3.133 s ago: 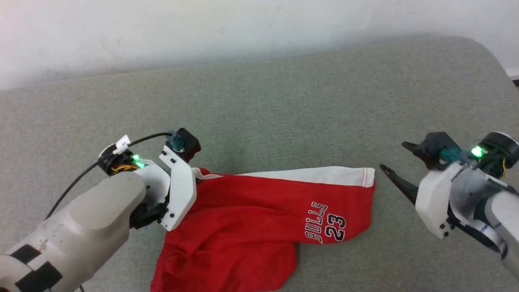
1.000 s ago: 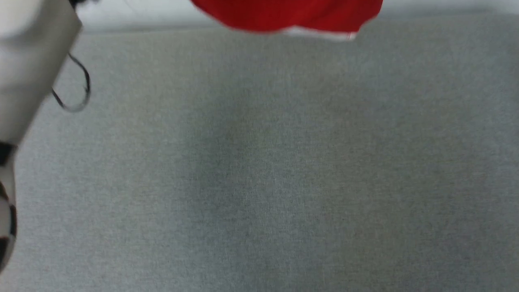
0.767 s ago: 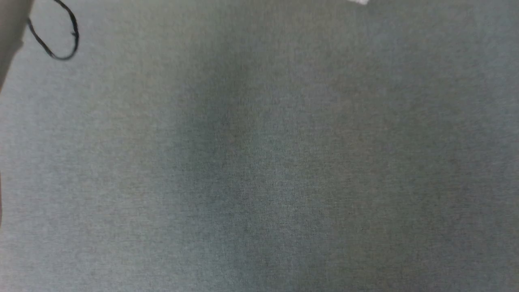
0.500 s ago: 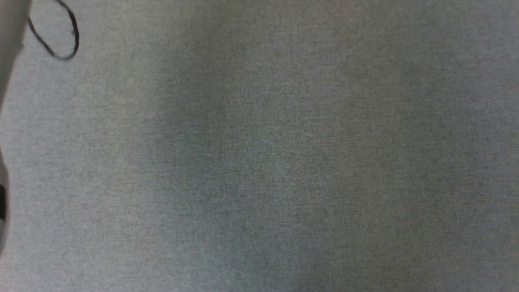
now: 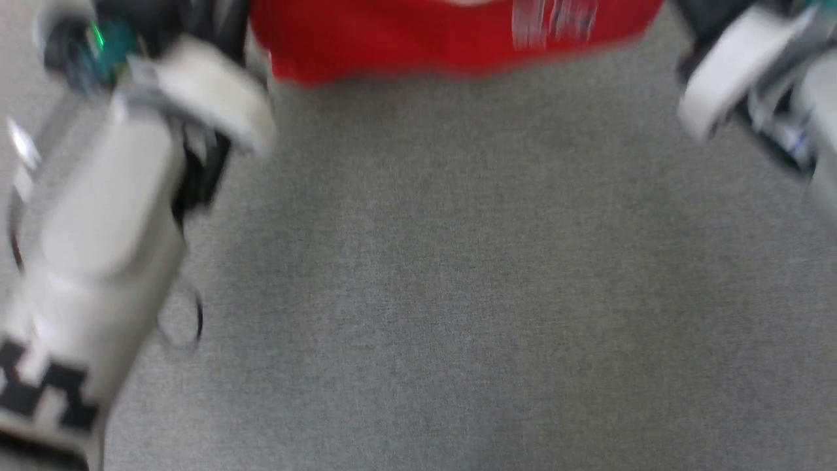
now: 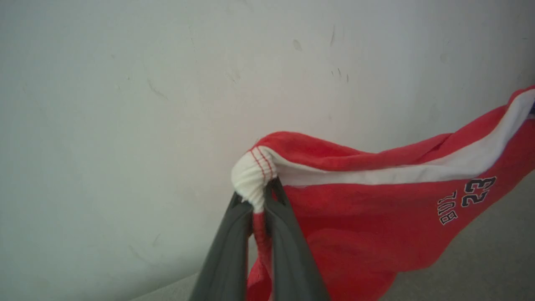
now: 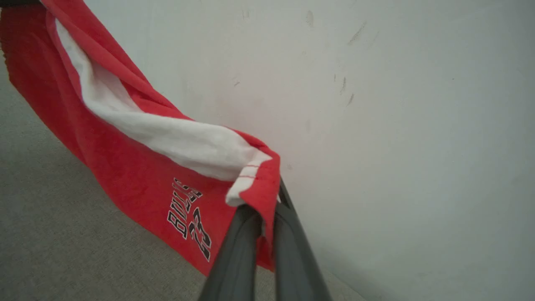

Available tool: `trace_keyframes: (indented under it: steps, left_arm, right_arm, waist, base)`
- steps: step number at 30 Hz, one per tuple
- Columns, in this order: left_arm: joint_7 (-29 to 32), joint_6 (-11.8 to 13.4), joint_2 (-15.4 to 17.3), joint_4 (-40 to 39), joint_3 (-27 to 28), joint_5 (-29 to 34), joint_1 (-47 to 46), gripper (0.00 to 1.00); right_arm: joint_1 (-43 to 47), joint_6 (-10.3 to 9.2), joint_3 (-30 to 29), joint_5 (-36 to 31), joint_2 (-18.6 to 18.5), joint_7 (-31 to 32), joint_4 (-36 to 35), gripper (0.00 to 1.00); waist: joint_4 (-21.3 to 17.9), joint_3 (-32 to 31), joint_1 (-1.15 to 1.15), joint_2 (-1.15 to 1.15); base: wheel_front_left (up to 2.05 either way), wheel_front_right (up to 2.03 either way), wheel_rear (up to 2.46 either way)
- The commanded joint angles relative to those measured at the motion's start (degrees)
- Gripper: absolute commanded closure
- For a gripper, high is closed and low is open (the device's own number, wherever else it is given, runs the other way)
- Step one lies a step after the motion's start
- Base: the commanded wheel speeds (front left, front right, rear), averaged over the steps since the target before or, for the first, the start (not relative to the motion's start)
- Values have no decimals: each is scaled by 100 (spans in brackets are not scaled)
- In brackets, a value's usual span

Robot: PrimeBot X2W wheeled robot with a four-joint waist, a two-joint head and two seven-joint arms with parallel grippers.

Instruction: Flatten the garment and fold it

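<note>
Aloft, the garment hangs stretched between the two tools, above the grey fabric worktop.

Left wrist view: the left tool has its two dark fingers drawn together on a bunched white corner with red stitching. The cloth bulges just beyond the fingertips, and a red fold trails down between the fingers. From this tool the garment runs away to the right of the view. A white stripe lies along its upper part, and the print sits far from the tool, near the view's right edge. The lower red edge sags below the level of the tool's tips toward the worktop; whether it touches cannot be told.

Right wrist view: the right tool is clamped on the opposite corner, where red hem and white stripe meet, and the cloth folds over the fingertips. The print, with its "23", lies just beside this tool, to the left of its fingers. The garment climbs away from the tool to the view's upper left. A pale, scuffed wall stands beyond both tools.

Head view (motion-blurred): the garment spans the top edge. The left arm reaches up at its left end and the right arm at its right end. The fingers of either tool cannot be made out here. Bare worktop lies nearer the robot than both tools.
</note>
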Motion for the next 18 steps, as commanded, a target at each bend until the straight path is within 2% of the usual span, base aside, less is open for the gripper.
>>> trace_keyframes:
  steps: [1, 5, 9, 18]
  left_arm:
    - [-27, 95, 77, -156, 57, 127, 495, 100]
    - [-27, 327, 98, -711, 228, 226, 1928, 100]
    - [-27, 379, 165, -1017, 226, 309, 3153, 100]
    - [-27, 399, 341, -1312, 106, 363, 4726, 100]
  right_arm:
    - [350, -8, 45, 78, -128, -47, -162, 100]
    - [1415, -8, 199, 249, -463, -59, -701, 100]
    - [2414, -8, 395, 310, -756, -49, -1118, 100]
    - [4358, -8, 441, 392, -1079, 263, -1968, 100]
  waist:
    - [-21, -458, 1, 0]
    - [3, -858, 1, 0]
    - [30, -1232, 1, 0]
    - [84, -1874, 1, 0]
  base:
    - [0, 0, 0]
    - [0, 0, 0]
    - [0, 0, 0]
    - [0, 0, 0]
